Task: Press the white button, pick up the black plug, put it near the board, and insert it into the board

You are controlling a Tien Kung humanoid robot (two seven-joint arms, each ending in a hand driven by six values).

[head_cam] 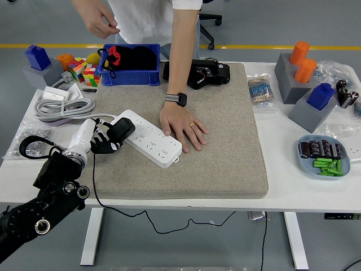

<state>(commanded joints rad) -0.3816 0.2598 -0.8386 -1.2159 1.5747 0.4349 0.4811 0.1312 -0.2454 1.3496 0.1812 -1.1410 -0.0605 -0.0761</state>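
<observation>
Nearest the table's front edge, the robot's black jointed left arm reaches in from the lower left corner, ending in the left hand (100,141), whose dark fingers are curled around the black plug (120,129). The plug is a blocky, matte adapter sitting on the left end of the white power strip (148,138), and its thin black cord trails down off the front of the table. The strip is a long, smooth plastic bar with rows of sockets, lying diagonally on a coarse beige felt mat (225,164) that covers the middle of the white table (293,192). A person's hand (183,125), wearing a ring and a black wristwatch, lies flat with fingers spread against the strip's right part. To the right sits a pale blue oval dish (322,156) holding green and dark pieces. Farther back are a coiled grey cable (62,107), colourful puzzle cubes (84,72) and a blue plastic bin (130,65). The person's other hand (100,21) hovers above the bin, fingers pinched.
</observation>
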